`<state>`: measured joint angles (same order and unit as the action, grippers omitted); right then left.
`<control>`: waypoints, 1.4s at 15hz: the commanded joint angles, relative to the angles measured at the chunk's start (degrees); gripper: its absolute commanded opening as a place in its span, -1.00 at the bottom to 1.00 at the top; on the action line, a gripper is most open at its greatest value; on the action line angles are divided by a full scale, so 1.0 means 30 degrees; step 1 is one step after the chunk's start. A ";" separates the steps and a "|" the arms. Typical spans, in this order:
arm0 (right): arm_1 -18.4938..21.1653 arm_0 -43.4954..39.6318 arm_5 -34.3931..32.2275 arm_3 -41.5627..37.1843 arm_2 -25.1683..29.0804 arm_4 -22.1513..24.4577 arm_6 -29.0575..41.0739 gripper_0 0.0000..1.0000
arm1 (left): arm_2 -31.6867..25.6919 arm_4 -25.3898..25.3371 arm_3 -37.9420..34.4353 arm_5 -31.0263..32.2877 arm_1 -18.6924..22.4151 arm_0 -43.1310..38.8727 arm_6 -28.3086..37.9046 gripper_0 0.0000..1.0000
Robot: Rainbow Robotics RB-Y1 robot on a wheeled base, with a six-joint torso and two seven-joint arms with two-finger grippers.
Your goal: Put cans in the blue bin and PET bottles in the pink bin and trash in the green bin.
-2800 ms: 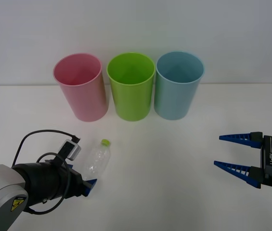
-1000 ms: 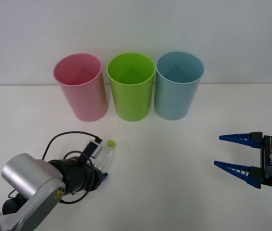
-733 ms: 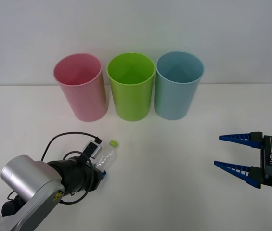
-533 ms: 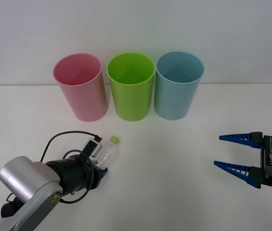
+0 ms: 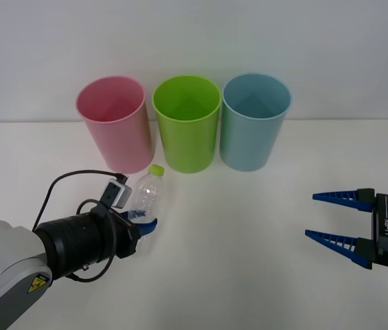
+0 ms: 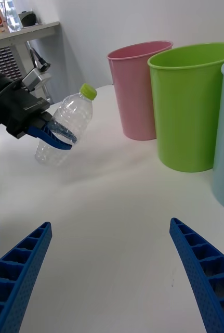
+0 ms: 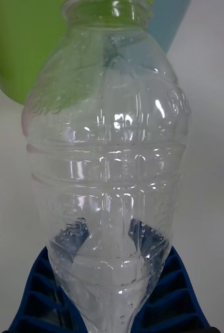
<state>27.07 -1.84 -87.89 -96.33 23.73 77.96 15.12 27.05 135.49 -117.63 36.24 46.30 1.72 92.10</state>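
Left gripper (image 5: 139, 223) closed on the lower body of the PET bottle (image 5: 145, 198); blue ribbed fingers (image 7: 166, 291) pressed against both sides of the clear plastic near its base. Bottle lifted clear of the table (image 5: 248, 275), tilted with the yellow-green cap (image 5: 156, 169) uppermost and leaning toward the bins. Cap level with the lower wall of the pink bin (image 5: 115, 124), just in front of the gap between that bin and the green bin (image 5: 187, 124). Droplets visible inside the crinkled bottle wall in the left wrist view. Black wrist body and looping cable behind the fingers, silver forearm at the near left corner of the front view.

Three bins upright in a row at the far side of the table: pink on the left, green in the middle, blue bin (image 5: 255, 124) on the right, rims nearly touching. Nothing to be made out inside them from the front view.

Right gripper (image 5: 334, 218) parked well apart at the right edge of the table, high above the surface, fingers spread wide with nothing between them, tips pointing toward the centre. Same fingers (image 6: 205, 281) at the corners of the right wrist view, with the held bottle and pink and green bins beyond.
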 commanded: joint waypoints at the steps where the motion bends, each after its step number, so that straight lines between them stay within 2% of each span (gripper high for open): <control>1: 0.0000 0.0000 0.0000 0.0000 0.0000 0.0000 0.0000 0.55 | -0.0520 -0.1747 -0.0750 -0.1649 0.1413 -0.0603 -0.0172 -1.00; 5: 0.0000 0.0000 0.0000 0.0000 0.0000 0.0000 0.0000 0.56 | -0.1311 -0.4237 -0.1746 -0.3759 0.3229 -0.0691 -0.0231 -1.00; 8: 0.0000 0.0000 0.0000 0.0000 0.0000 0.0000 0.0000 0.55 | -0.1926 -0.7020 -0.2566 -0.6396 0.5368 -0.0486 -0.0876 -1.00; 13: 0.0000 0.0000 0.0000 0.0000 0.0000 0.0000 0.0000 0.55 | -0.3216 -1.1151 -0.2566 -0.7948 0.6979 0.0305 -0.1901 -1.00; 15: 0.0000 0.0000 0.0000 0.0000 0.0000 0.0000 0.0000 0.55 | -0.3333 -1.3055 -0.2244 -0.8358 0.7126 0.1038 -0.2516 -1.00; 18: 0.0000 0.0000 0.0000 0.0000 0.0000 0.0000 0.0000 0.55 | -0.3362 -1.5575 -0.1130 -0.9354 0.7624 0.2092 -0.5417 -1.00; 21: 0.0000 0.0000 0.0000 0.0000 0.0000 0.0000 0.0000 0.56 | -0.3333 -1.6102 0.0159 -0.9413 0.7184 0.3616 -0.6120 -1.00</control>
<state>27.07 -1.85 -87.89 -96.33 23.73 77.96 15.11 17.03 87.31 -118.09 7.98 68.35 11.47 74.58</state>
